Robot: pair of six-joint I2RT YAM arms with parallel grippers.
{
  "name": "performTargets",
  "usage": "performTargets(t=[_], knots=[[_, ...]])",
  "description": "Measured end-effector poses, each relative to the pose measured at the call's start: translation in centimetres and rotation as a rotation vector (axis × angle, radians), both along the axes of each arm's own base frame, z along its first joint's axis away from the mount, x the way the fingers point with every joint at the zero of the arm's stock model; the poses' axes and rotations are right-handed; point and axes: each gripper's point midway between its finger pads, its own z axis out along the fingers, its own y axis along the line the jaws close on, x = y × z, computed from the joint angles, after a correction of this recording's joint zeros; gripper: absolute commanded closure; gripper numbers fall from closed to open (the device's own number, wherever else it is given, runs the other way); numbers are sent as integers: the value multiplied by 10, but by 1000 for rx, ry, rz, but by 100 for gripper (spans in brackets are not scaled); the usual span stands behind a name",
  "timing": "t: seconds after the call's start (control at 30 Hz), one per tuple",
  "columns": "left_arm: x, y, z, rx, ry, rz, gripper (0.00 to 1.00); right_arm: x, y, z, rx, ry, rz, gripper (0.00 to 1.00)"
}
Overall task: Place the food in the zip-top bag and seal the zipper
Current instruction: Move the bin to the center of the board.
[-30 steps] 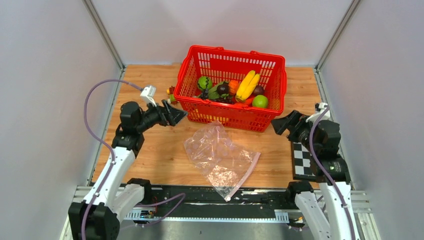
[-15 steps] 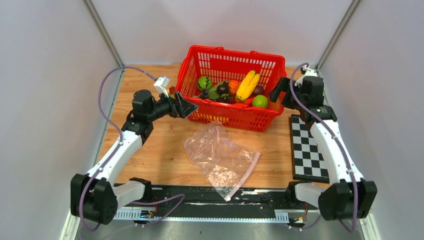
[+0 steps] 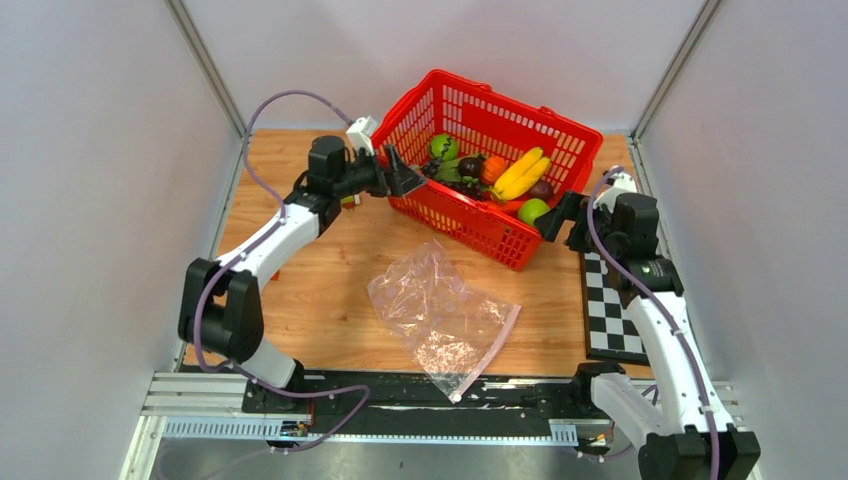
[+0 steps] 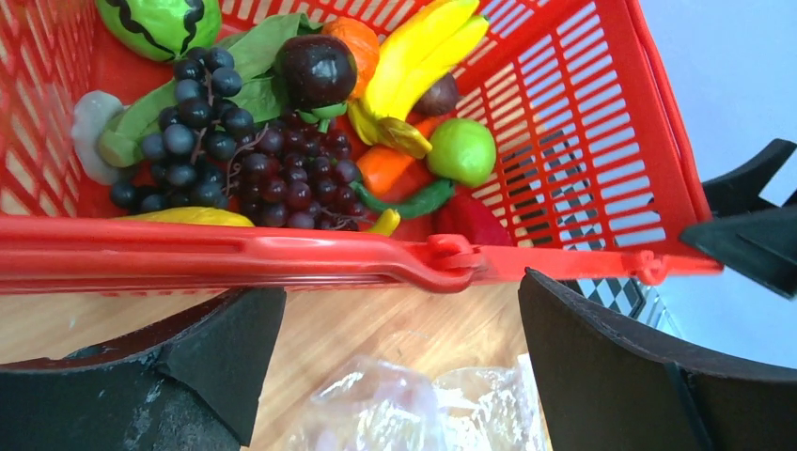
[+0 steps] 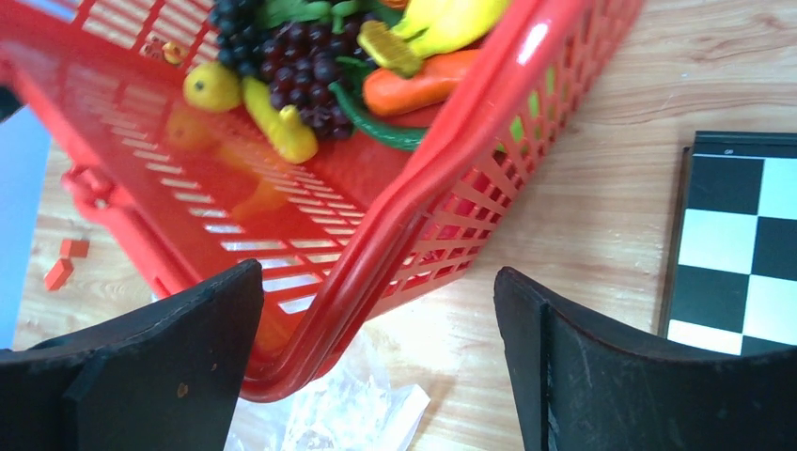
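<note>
At the far middle of the table [image 3: 300, 300] sits the red basket [image 3: 500, 110], turned at an angle and, as we read it, standing flat. All the food lies in it: bananas [image 3: 520, 172], a lime [image 3: 533, 210], grapes [image 4: 235, 160] and a carrot [image 5: 418, 85], bunched against one side.

We have the left gripper [image 3: 400, 175] at the basket's left end. Its jaws are spread as wide as they go and clamp nothing, and the rim and folded handle run across just beyond the fingertips. The right gripper [image 3: 560, 215] is at the near right corner, also wide open, with that corner sitting in the gap between its fingers. We cannot tell whether either finger presses on the plastic. Our guess is that the two arms meet the basket from both ends to steady or tilt it, so the food comes within reach.

The bag [image 3: 440, 315] lies flat and empty at the near middle of the table, just in front of the basket. The zipper [image 3: 490, 352] runs along its right edge, and neither arm is touching it. Nothing has gone in yet.

The table is light wood. A black-and-white checkerboard [image 3: 610, 320] lies at its right edge. Plain grey walls [image 3: 100, 200] framed by metal rails [image 3: 210, 70] close in the left, right and far sides.
</note>
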Motion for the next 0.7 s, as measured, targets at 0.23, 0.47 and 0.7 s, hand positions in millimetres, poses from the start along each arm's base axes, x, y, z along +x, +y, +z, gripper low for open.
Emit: performTargets(t=[0.23,0.47,0.7], knots=[[7,-42,0,1,-9,-69,0,-31,11,2,33,-38,65,8],[-7,-25,-9,68,-32,-19,0,-54,15,14,26,-31,116,5],[-56,21,1,160,-132,70,0,-95,0,66,0,-259,45,15]])
